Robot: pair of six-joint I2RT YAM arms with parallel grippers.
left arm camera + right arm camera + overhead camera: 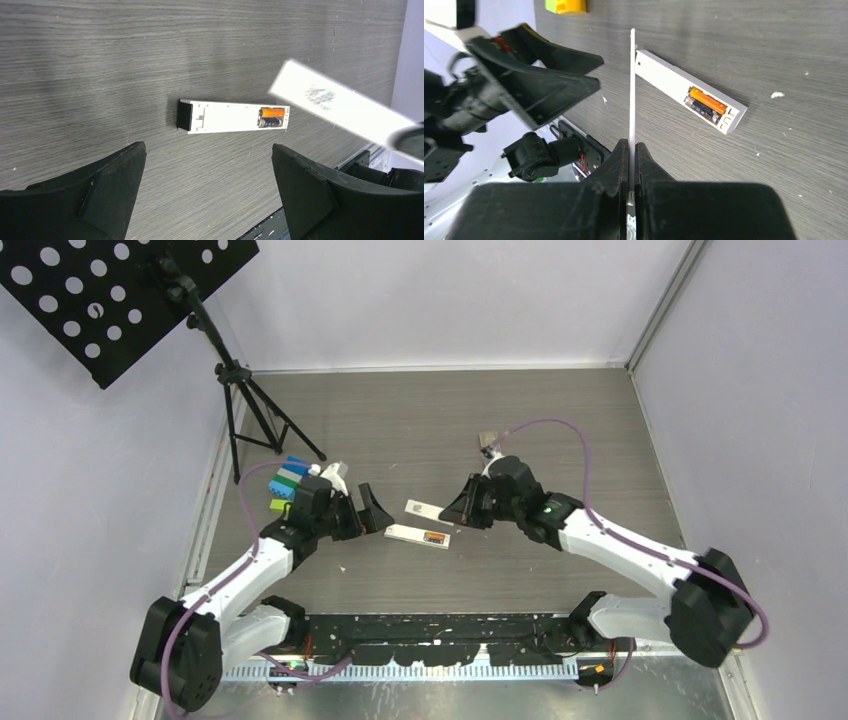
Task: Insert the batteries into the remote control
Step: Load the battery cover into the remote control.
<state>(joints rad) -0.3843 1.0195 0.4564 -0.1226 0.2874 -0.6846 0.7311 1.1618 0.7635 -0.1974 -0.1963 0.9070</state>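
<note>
Right fingers (614, 172) are pinching a cover (340, 102), its print blurring unreadably; left fingers (105, 192) are gaping empty above the centre remote (225, 117) with batteries (272, 118).

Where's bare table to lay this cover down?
Bare: the far table right of the tripod, and the near strip between the remote and the arm bases. Crowded: around the remote, between the left gripper and the right gripper holding the cover, and by the toy blocks.
</note>
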